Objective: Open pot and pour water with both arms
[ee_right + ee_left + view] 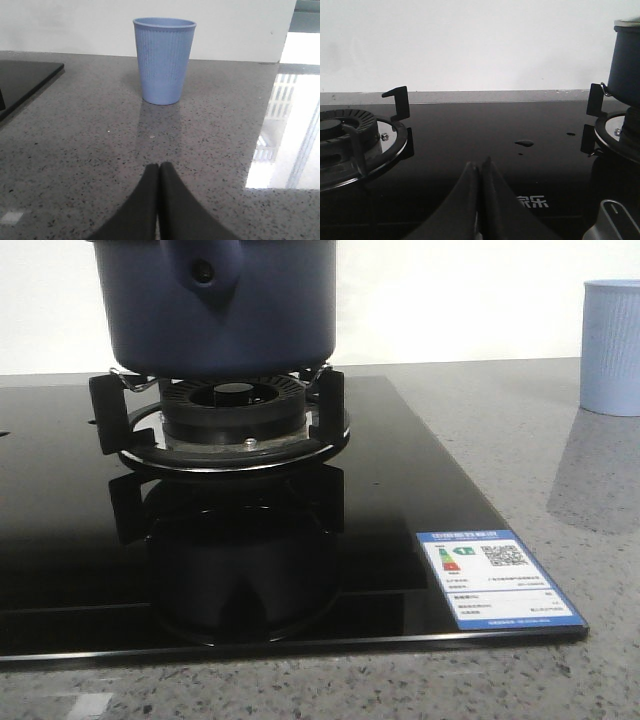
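The dark navy-blue pot (220, 310) stands on the burner stand (232, 425) of the black glass hob; its handle stub with a small hole faces the front camera. Its top is cut off by the frame. The pot's side also shows in the left wrist view (626, 60). My left gripper (480, 165) is shut and empty, low over the hob between the two burners. My right gripper (159, 167) is shut and empty over the grey stone counter, facing the pale blue ribbed cup (164, 60). Neither gripper shows in the front view.
The cup (612, 345) stands at the far right on the speckled counter. A second, bare burner (350, 145) is on the hob's left. Water drops (524, 143) lie on the glass. A hob knob (612, 225) is near the left gripper. An energy label (495, 580) marks the hob's front right corner.
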Controlling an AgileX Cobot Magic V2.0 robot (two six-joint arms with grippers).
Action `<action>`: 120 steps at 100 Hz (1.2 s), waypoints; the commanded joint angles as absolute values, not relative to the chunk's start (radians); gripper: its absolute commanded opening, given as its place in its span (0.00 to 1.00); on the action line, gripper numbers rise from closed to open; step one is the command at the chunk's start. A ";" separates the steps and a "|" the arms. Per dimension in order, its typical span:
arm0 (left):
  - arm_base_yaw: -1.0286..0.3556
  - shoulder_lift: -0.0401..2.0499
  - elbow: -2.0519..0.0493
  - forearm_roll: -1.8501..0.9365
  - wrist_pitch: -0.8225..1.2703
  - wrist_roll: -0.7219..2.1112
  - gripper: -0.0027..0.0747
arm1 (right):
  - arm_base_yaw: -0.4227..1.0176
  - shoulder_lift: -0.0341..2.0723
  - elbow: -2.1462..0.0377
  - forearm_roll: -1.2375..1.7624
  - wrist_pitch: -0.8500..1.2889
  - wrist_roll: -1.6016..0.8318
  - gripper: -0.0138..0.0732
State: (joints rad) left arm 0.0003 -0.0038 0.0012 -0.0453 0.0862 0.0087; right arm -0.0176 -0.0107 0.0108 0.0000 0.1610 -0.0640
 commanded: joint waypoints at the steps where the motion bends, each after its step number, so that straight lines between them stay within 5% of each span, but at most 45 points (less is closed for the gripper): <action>1: 0.002 -0.032 0.010 -0.051 0.011 0.006 0.01 | -0.024 -0.029 0.036 0.000 0.074 -0.071 0.09; 120: 0.002 -0.032 0.010 -0.051 -0.026 0.006 0.01 | -0.024 -0.029 0.036 0.093 0.069 -0.065 0.09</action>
